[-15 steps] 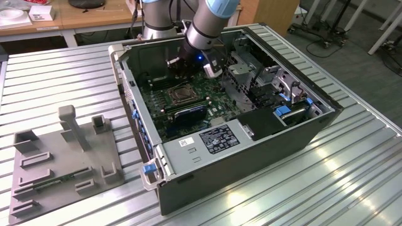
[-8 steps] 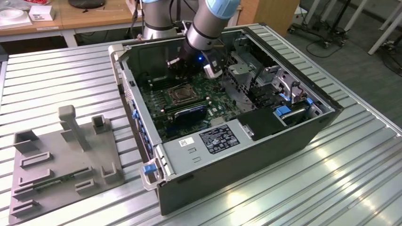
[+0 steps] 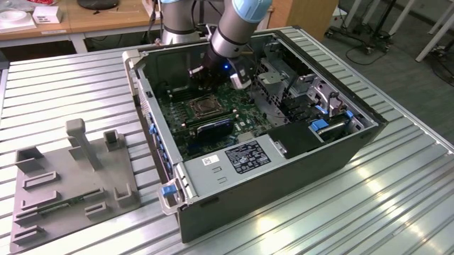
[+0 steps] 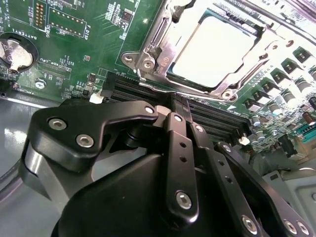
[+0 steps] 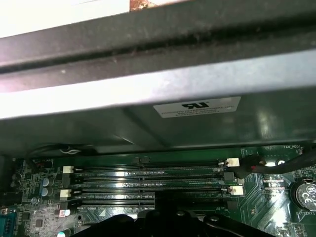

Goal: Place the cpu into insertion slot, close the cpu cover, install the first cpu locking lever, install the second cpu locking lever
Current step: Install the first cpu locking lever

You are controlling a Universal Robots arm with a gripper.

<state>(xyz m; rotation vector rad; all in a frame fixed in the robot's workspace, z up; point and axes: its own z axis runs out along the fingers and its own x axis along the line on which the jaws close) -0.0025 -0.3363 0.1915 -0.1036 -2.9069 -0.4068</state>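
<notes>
In the second wrist view the cpu (image 4: 217, 49) lies flat in the insertion slot (image 4: 148, 61), pale and shiny. The silvery cpu cover (image 4: 200, 88) frames it and looks laid down over its edges. My black gripper (image 4: 181, 106) sits just short of the socket, over the black memory slots (image 4: 212, 123), with its fingers pressed together and nothing between them. In the exterior view the gripper (image 3: 210, 79) hangs inside the open computer case, just behind the insertion slot (image 3: 202, 106). I cannot tell how the locking levers stand.
The open computer case (image 3: 341, 149) lies on a ribbed metal table (image 3: 397, 212); its wall (image 5: 158, 79) rises close behind the memory slots (image 5: 148, 182). A coin battery (image 4: 17, 52) sits on the board. A grey fixture plate (image 3: 71, 186) stands at the exterior view's left.
</notes>
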